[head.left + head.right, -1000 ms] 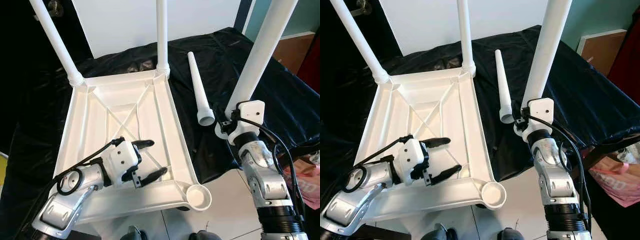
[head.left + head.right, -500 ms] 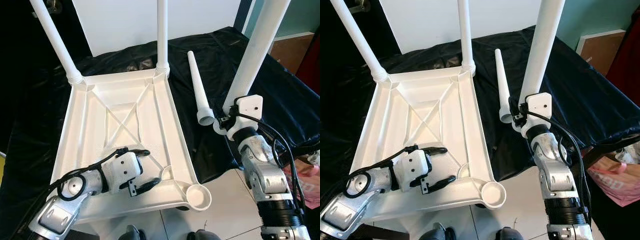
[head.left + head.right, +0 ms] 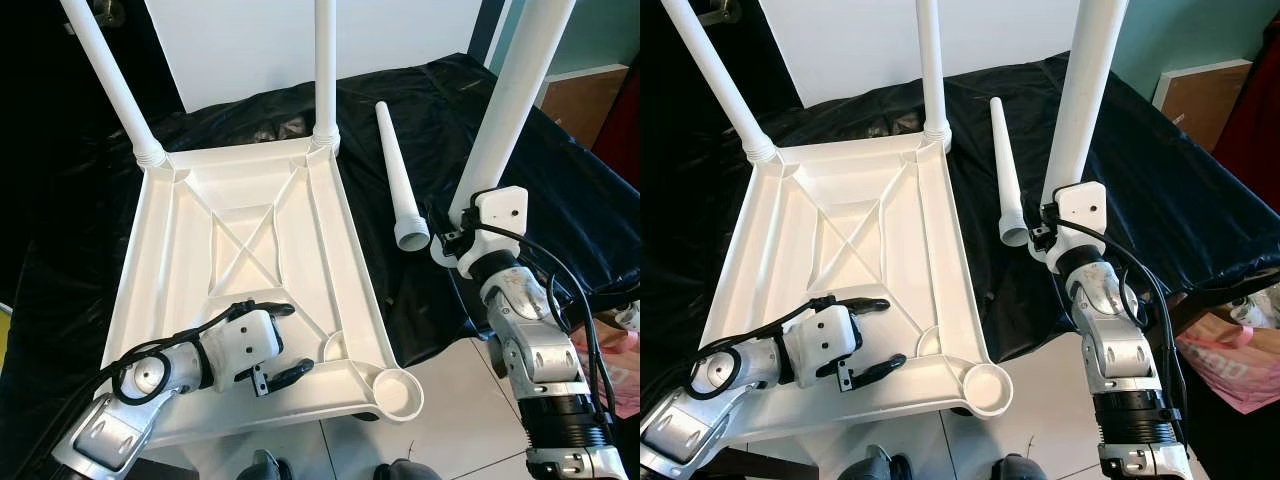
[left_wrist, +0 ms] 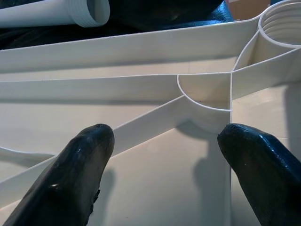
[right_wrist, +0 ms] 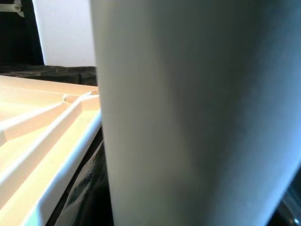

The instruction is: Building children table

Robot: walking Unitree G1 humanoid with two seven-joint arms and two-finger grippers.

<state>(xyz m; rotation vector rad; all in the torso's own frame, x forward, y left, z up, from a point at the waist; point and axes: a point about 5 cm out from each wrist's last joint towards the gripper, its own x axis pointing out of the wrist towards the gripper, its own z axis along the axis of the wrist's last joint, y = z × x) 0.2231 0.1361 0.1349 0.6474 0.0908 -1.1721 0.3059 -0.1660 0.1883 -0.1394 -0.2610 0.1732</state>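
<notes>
The white plastic tabletop (image 3: pixel 250 200) lies upside down on a black cloth. Two white legs (image 3: pixel 110 80) (image 3: pixel 324 70) stand screwed into its far corners. Its near right corner socket (image 3: pixel 399 393) holds nothing. My left gripper (image 3: pixel 298 338) rests open on the tabletop's near ribs, just left of that socket; in the left wrist view its fingers (image 4: pixel 80 165) straddle a rib junction. My right gripper (image 3: pixel 452 245) is shut on a third leg (image 3: pixel 510 90), held upright just right of the tabletop. A loose leg (image 3: pixel 397 180) lies on the cloth between them.
The black cloth (image 3: pixel 580 200) drapes over the whole work surface. A pink bag (image 3: pixel 615 370) sits at the near right and a brown board (image 3: pixel 570 100) at the far right. Pale floor tiles (image 3: pixel 450 400) show below the tabletop's near edge.
My left gripper has drawn back toward the tabletop's near edge and settled lower on the ribs, fingers a little closer together. The right gripper and its leg have barely shifted.
</notes>
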